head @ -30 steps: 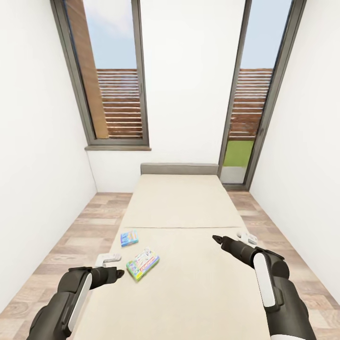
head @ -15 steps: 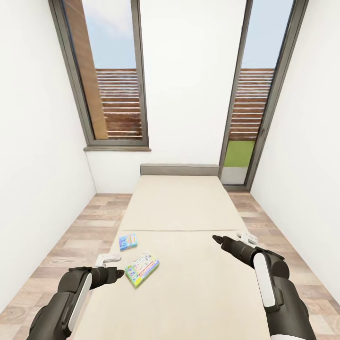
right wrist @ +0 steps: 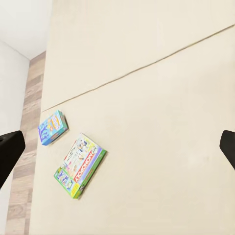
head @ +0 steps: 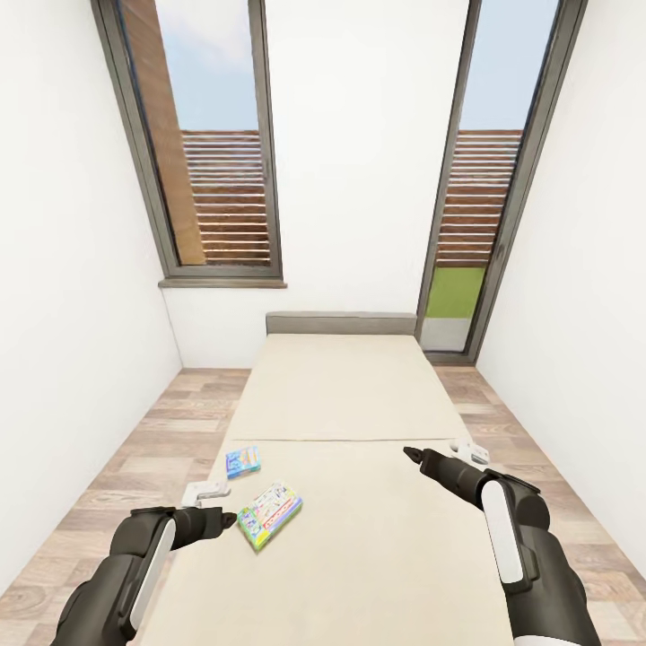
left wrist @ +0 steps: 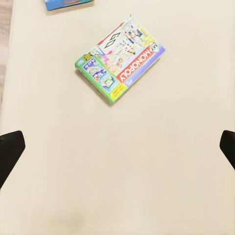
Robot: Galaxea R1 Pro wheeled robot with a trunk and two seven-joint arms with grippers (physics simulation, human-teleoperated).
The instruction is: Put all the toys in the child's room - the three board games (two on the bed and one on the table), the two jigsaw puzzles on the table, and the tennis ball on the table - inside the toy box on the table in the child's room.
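The bed (head: 359, 395) runs away from the robot toward the far white wall, its cream mattress (head: 377, 538) crossed by a seam, a grey headboard (head: 341, 322) at the far end. Two board games lie flat on the mattress near its left edge. The nearer one — a box printed "MY MONOPOLY" (head: 269, 515) with a green edge — sits askew just beyond the left gripper (head: 229, 519); the smaller light blue game box (head: 243, 461) lies a little farther on, close beside it but not touching.

In the left wrist view the gripper's dark fingertips (left wrist: 10, 149) stand at the two sides, spread wide, with nothing between them but mattress. The right gripper (head: 411, 456) hangs over the right half of the bed, well apart from both boxes — its fingertips (right wrist: 9, 147) likewise splayed wide and empty.

Wood-plank floor (head: 135, 458) flanks the bed, and two tall grey-framed windows (head: 211, 144) rise on either side of the far wall.
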